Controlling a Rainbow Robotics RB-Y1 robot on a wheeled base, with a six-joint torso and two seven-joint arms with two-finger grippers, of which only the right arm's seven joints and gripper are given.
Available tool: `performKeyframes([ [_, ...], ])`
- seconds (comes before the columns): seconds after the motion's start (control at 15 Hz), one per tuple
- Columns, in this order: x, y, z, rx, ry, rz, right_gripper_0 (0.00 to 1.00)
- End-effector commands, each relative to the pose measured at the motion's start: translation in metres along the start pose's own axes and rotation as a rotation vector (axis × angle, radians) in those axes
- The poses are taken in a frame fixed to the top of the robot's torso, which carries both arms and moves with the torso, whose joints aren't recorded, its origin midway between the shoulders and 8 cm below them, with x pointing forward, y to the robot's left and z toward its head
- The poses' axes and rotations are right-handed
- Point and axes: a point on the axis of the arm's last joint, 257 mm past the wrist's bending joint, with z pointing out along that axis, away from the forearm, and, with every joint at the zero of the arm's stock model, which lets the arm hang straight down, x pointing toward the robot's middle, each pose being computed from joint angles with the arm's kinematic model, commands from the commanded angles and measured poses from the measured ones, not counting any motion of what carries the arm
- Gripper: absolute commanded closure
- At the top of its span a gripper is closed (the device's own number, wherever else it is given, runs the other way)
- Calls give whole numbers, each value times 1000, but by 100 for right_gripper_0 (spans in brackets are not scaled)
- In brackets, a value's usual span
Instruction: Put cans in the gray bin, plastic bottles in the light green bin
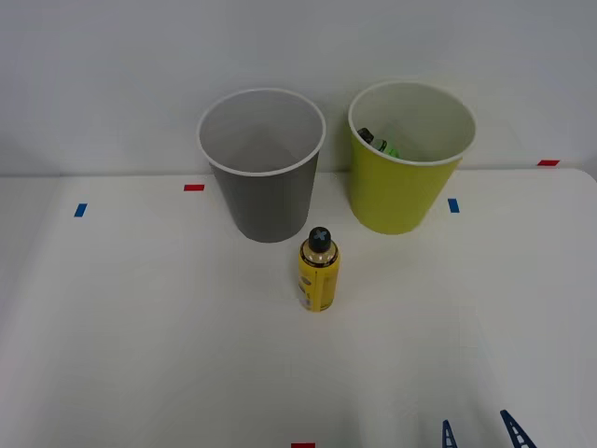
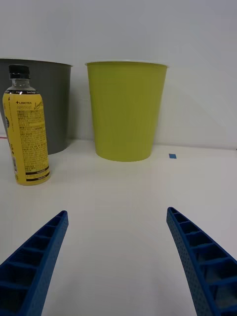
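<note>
A small yellow plastic bottle (image 1: 319,272) with a black cap stands upright on the white table, just in front of the gray bin (image 1: 262,166). To the right of that bin stands the light green bin (image 1: 409,159), and a green dark-capped bottle (image 1: 378,143) lies inside it. No cans are in view. My right gripper (image 1: 480,432) is at the table's near edge, right of the yellow bottle (image 2: 26,132), open with nothing between its blue fingers (image 2: 196,256). From the wrist, the light green bin (image 2: 126,110) is straight ahead and the gray bin (image 2: 52,106) is behind the bottle.
Small red and blue tape marks (image 1: 194,188) dot the white table (image 1: 140,336). A pale wall stands close behind both bins. Open tabletop lies between the gripper and the bottle.
</note>
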Motion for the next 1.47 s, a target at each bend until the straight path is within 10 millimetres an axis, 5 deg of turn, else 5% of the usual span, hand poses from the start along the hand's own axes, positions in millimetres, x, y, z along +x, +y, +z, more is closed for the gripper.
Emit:
performKeyframes([
  [0.07,0,0,0,0,0,0,32],
  [0.33,15,2,-6,-1,38,17,32],
  [0.53,-10,8,-5,7,-56,73,32],
  [0.73,-23,20,7,-57,-103,87,32],
  [1.27,-19,44,46,-134,-121,14,32],
  [1.47,-19,57,69,-168,-126,29,17],
])
